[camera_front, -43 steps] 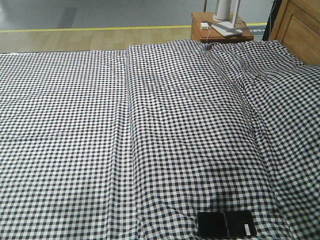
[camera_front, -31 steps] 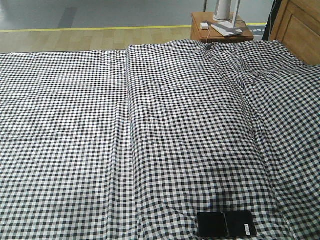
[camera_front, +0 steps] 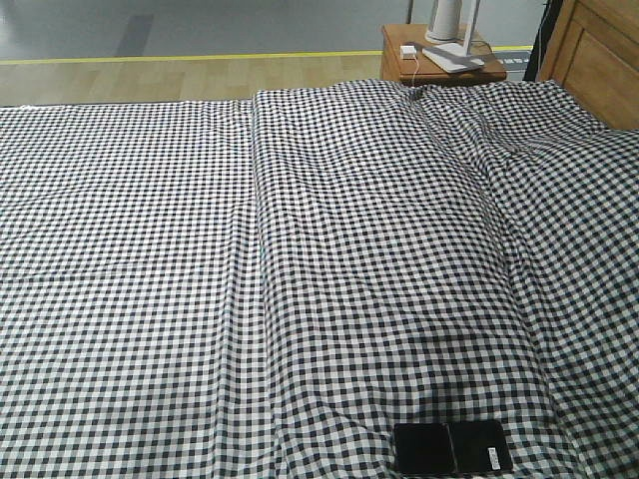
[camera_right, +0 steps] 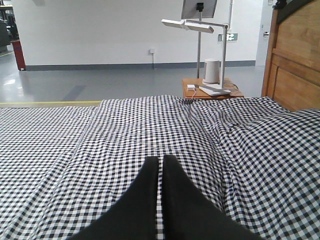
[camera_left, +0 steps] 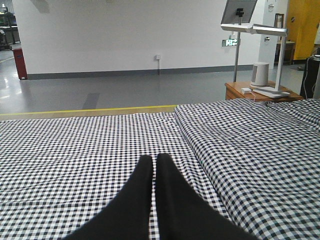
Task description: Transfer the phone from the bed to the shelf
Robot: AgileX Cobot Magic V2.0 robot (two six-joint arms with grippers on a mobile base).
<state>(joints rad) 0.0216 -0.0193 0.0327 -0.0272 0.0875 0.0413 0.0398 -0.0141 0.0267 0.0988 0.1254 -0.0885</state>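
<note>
The bed [camera_front: 300, 249] is being shown across nearly the whole front view, with the headboard [camera_front: 599, 50] at its far right corner and the nightstand [camera_front: 419, 62] just beyond its far edge. The left gripper [camera_left: 154, 159] and the right gripper [camera_right: 161, 161] are being held low over the cloth, each with its fingers pressed together on nothing. The phone [camera_front: 451, 447] is lying flat at the bed's near edge, right of centre. The pickup is judged not yet begun. Next, a gripper is to be opened and lowered over the phone.

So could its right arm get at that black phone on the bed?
Probably yes. The phone lies flat and uncovered on the bed, with nothing around it. The right end effector is shut, so it would need to open first.
</note>
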